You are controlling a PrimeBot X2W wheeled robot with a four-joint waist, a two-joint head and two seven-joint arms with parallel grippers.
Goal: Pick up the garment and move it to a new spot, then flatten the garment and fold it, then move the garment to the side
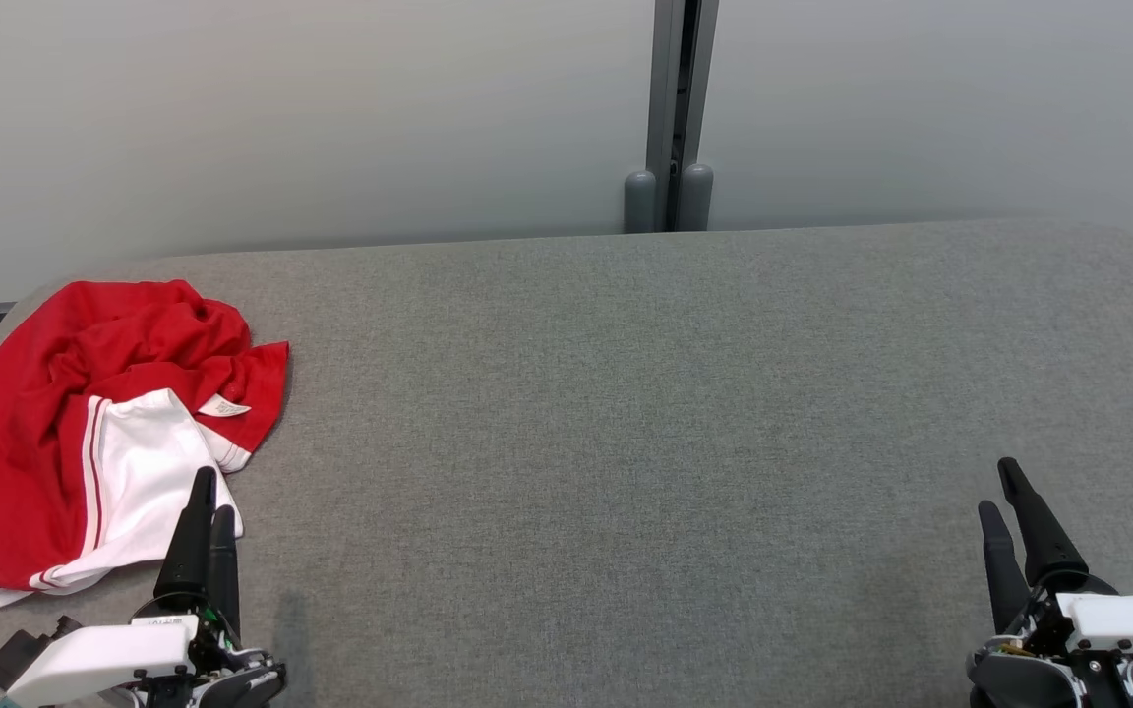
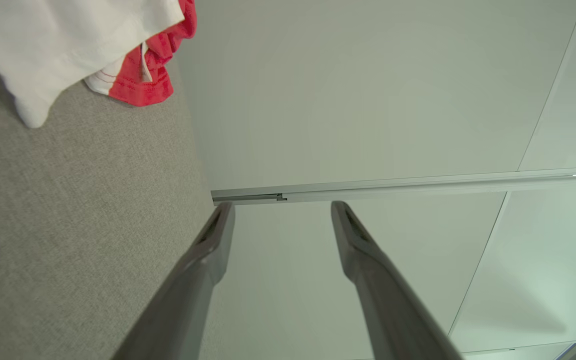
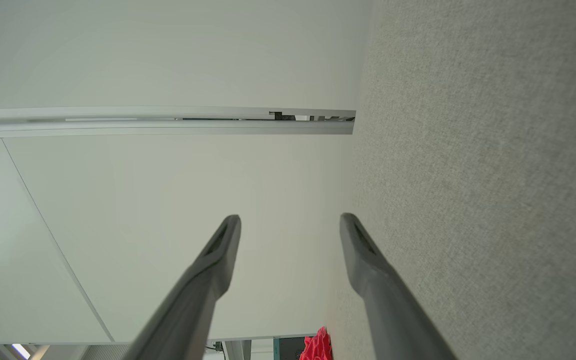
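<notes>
One red-and-white jersey (image 1: pixel 55 413), crumpled at the left end of the one grey counter (image 1: pixel 626 442). One small white sewn-in label (image 1: pixel 223 406) on it, print too small to read. Two pairs of dark fingers. Left fingers (image 1: pixel 195 541) spread wide, empty, just beside the jersey's white panel. Right fingers (image 1: pixel 1043 531) spread wide too, empty, well apart from the jersey, near the counter's right end. Behind, two pale wall panels (image 1: pixel 281 118), one grey post (image 1: pixel 670 98) between.

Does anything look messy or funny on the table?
Yes. The red and white garment lies crumpled in a heap at the left end of the grey table, with a label sticking out. Nothing looks torn or spilled.
</notes>
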